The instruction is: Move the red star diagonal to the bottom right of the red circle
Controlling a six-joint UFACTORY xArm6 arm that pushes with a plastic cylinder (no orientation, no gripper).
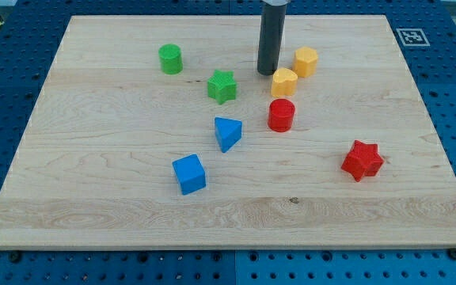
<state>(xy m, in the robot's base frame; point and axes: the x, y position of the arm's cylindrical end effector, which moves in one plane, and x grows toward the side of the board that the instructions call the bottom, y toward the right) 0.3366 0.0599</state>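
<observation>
The red star (362, 160) lies on the wooden board at the view's right, below and to the right of the red circle (281, 115), which stands near the middle. My tip (268, 73) rests on the board above the red circle, just left of the lower yellow block (284, 81). It is far from the red star and touches no block that I can tell.
A second yellow block (305, 60) sits right of the rod. A green star (222, 86) and a green cylinder (170, 58) lie to its left. A blue triangle (227, 133) and a blue cube (189, 174) lie lower left. The board's right edge (442, 150) is near the red star.
</observation>
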